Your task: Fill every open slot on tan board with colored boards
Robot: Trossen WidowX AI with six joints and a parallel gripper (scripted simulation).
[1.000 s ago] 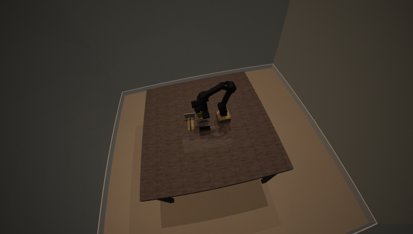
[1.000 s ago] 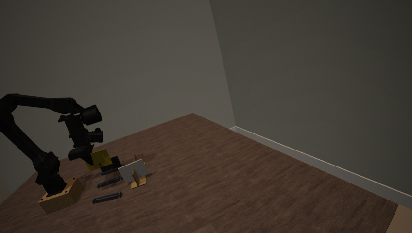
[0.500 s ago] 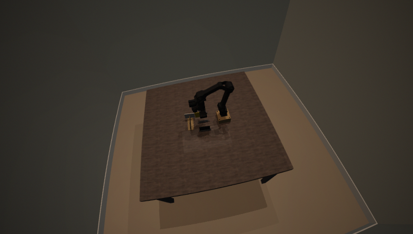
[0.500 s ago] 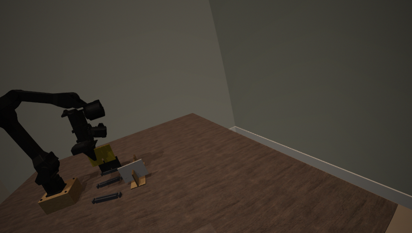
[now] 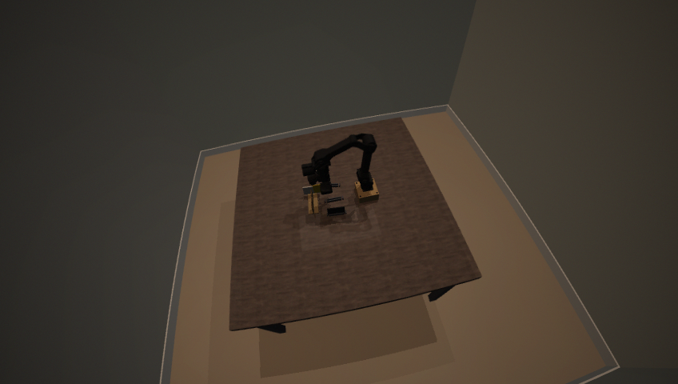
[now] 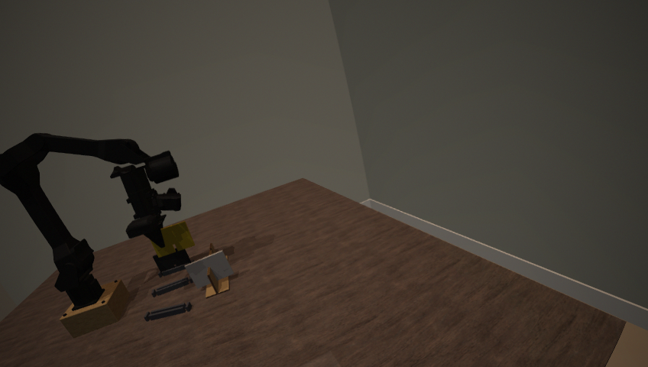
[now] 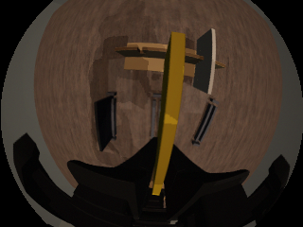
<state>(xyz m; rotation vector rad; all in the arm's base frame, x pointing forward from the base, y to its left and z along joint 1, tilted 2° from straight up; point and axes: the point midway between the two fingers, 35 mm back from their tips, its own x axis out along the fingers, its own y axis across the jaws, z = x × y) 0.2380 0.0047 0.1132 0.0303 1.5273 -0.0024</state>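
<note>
Three holders are counted on the table; one black board is held there, at nine o'clock in the wrist view. One yellow board, flat and upright, is clenched by the tool. One white board is seated crosswise on the tan board, between one and two o'clock.
</note>
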